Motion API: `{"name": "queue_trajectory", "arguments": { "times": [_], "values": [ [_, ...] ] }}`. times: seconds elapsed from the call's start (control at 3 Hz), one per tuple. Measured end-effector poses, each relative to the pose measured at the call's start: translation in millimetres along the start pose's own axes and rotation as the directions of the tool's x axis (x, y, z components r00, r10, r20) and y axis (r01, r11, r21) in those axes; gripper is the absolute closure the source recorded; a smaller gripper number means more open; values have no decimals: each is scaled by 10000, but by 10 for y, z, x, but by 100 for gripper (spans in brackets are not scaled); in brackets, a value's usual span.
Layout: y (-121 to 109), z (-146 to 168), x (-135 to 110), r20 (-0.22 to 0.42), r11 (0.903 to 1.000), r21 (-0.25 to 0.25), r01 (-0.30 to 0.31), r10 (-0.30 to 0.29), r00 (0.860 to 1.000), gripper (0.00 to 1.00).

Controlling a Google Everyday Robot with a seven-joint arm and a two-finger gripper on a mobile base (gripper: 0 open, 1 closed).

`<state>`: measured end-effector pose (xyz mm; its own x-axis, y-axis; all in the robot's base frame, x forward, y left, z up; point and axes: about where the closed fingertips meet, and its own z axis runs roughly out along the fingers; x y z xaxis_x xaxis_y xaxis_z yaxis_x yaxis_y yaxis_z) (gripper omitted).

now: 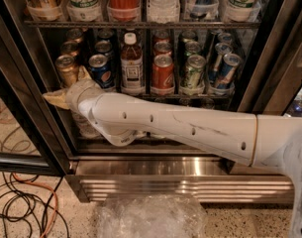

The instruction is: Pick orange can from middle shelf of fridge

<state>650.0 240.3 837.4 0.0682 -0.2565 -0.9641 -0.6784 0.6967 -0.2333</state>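
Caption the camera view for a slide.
Open end effector hovers just in front of the orange can at the left end of the middle shelf of the fridge.
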Motion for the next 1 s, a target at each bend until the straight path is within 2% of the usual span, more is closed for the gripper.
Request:
{"name": "queue_trajectory", "arguments": {
  "times": [1.0],
  "values": [
    [-246,276,36,-83,9965,560,619,-615,9981,19]
  ]
}}
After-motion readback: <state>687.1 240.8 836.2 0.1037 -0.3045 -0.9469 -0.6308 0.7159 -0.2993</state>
